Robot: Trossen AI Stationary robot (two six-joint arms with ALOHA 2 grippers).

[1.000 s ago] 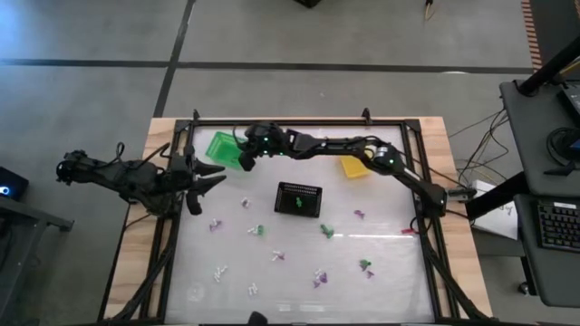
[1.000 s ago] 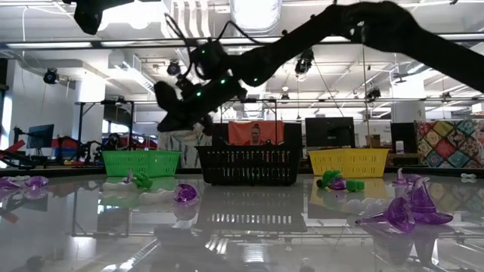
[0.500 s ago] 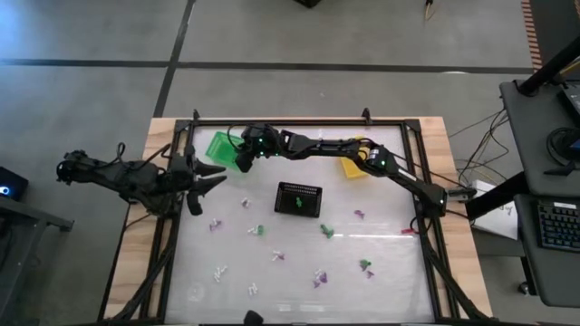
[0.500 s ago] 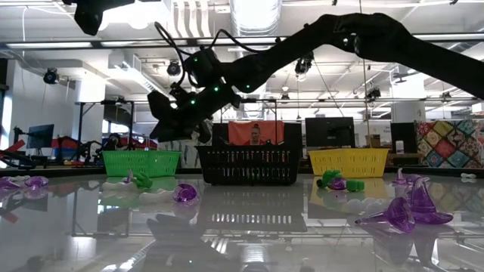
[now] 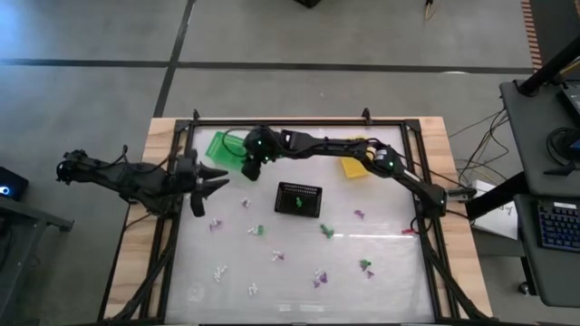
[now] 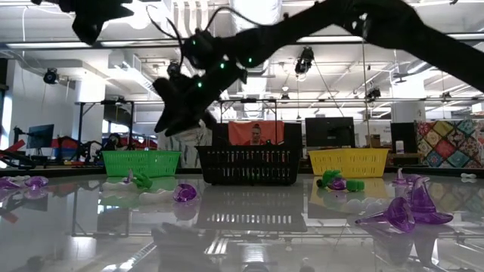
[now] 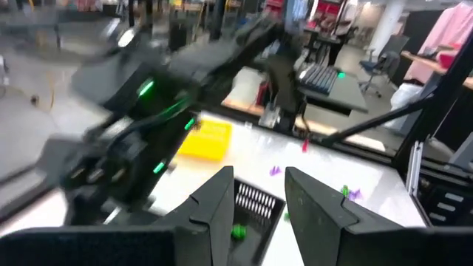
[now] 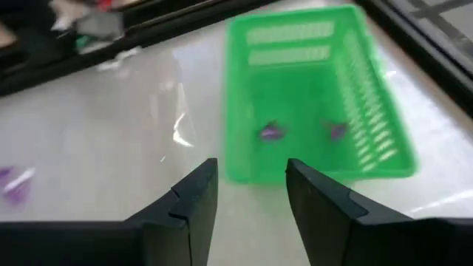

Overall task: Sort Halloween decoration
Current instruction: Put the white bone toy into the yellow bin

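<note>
Since a second ago your right gripper (image 5: 246,168) has drawn back a little from the green basket (image 5: 220,145) toward frame centre, and its fingers, together then, now stand apart with nothing between them. In its wrist view two purple trinkets (image 8: 272,132) lie inside the green basket (image 8: 310,96). You have lowered the left gripper (image 5: 210,178) a little; it hangs at the left edge of the table (image 5: 390,272), fingers parted and empty in its own wrist view.

Look at the high view for the rest of the Halloween decoration (image 5: 319,277): green, purple and white trinkets scattered over the lower half of the table, many of them in small clusters. One green piece sits in the black basket (image 5: 298,199) at centre. The yellow basket (image 5: 354,167) lies at upper right, partly under your right arm.

At table height, purple pieces (image 6: 404,212) lie close at lower right. I can read no writing or label anywhere.
</note>
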